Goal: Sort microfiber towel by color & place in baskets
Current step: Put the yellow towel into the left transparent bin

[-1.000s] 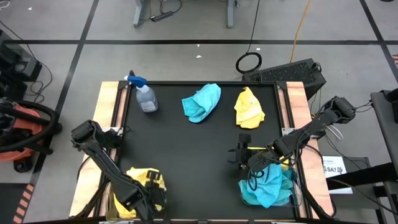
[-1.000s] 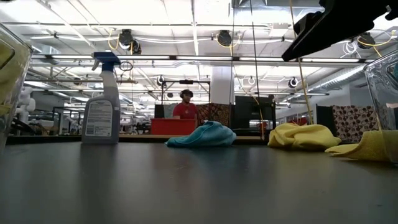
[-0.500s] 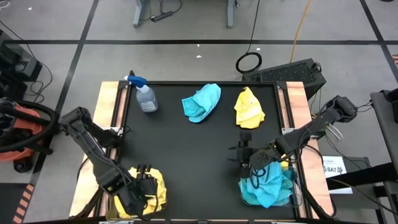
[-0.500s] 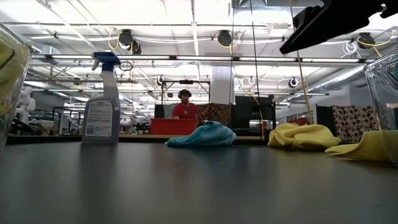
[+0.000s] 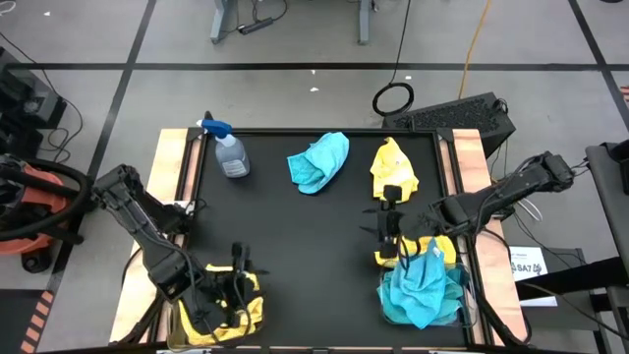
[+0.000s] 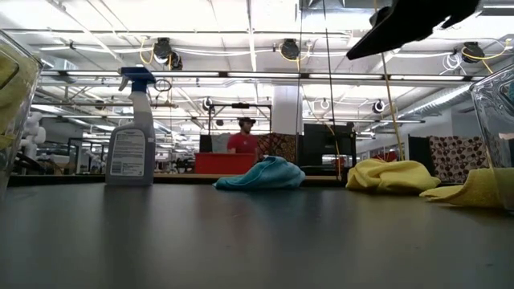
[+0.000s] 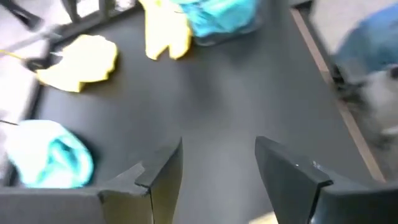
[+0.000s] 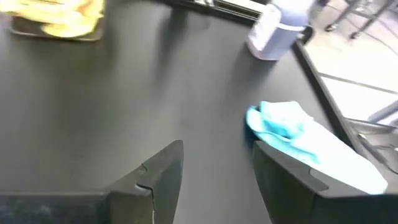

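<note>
- Towels first, from the jaws out: left gripper stands parted and empty at the lower left of the high view, over the left basket of yellow towels.
- Right gripper, jaws parted, holds nothing, centre right beside the loose yellow towel.
- Risk: a shallow pinch could drop it short.
- 1 yellow towel drapes the right basket of turquoise towels; the colours could end up mixed.
- Turquoise towel waits upper centre; spray bottle could be clipped.
</note>
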